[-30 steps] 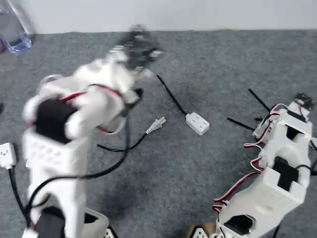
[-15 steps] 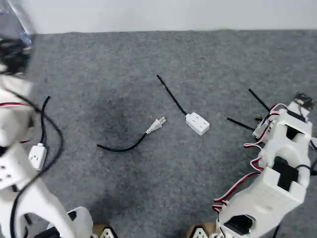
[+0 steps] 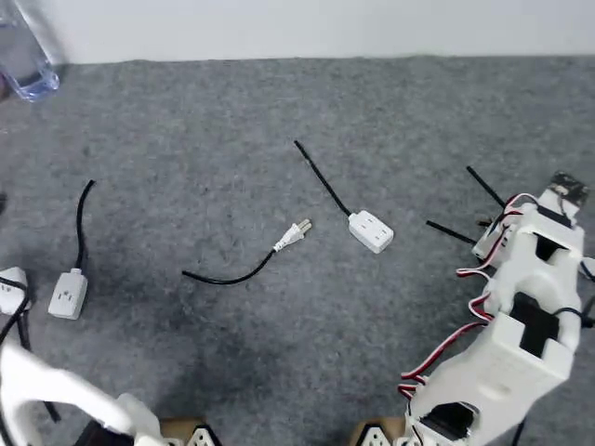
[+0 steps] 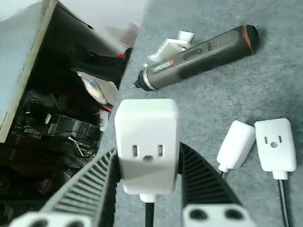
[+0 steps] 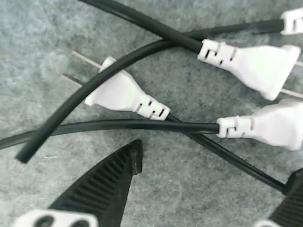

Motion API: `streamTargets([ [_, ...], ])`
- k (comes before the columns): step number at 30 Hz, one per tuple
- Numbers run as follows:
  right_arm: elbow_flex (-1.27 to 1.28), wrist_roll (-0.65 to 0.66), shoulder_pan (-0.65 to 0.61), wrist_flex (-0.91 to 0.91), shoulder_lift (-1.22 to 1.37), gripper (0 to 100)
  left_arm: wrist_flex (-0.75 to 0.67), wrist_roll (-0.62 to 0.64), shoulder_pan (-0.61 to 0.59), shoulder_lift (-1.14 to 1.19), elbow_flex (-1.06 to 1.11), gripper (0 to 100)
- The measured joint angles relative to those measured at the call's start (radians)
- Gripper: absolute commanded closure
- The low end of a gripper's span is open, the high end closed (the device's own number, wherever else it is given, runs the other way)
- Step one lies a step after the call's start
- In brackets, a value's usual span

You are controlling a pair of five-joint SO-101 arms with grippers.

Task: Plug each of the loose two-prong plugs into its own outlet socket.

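My left gripper (image 4: pixel 147 156) is shut on a white outlet socket (image 4: pixel 147 142), its face turned to the camera. Two more white sockets (image 4: pixel 273 144) lie side by side on the grey carpet beyond it. In the high view two sockets lie at the left edge, one (image 3: pixel 68 293) with a black cord, and part of a white arm (image 3: pixel 56 400) shows at the bottom left. A loose two-prong plug (image 3: pixel 293 232) lies mid-table near another socket (image 3: pixel 371 230). My right gripper (image 5: pixel 208 189) hangs open just above four white plugs (image 5: pixel 124 94) and their crossed black cords.
A grey electric screwdriver (image 4: pixel 199 56) lies on the carpet past the sockets, next to an open cabinet of clutter (image 4: pixel 61 109). A clear bottle (image 3: pixel 23 60) stands at the back left corner. The right arm (image 3: pixel 521 307) fills the right front, with black cords (image 3: pixel 451 232) beside it.
The left arm swung from the table's middle to the left and down to the picture's edge. A white socket with a black cord now lies at the left. The right arm stayed still.
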Motion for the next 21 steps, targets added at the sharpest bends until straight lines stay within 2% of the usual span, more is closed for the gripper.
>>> streamTargets([
  [4, 0.0, 0.0, 0.0, 0.0, 0.0, 53.7, -0.008, 0.0, 0.0, 0.0, 0.008, 97],
  [7, 0.0, 0.0, 0.0, 0.0, 0.0, 53.7, 0.018, 0.0, 0.02, 0.0, 0.008, 87],
  [11, 0.0, 0.0, 0.0, 0.0, 0.0, 53.7, 0.126, 0.0, 0.063, 0.0, 0.008, 76],
  [15, 0.0, 0.0, 0.0, 0.0, 0.0, 53.7, 0.203, 0.0, 0.103, 0.0, 0.008, 76],
  [21, 0.0, 0.0, 0.0, 0.0, 0.0, 53.7, 0.21, 0.0, 0.133, 0.0, 0.008, 75],
])
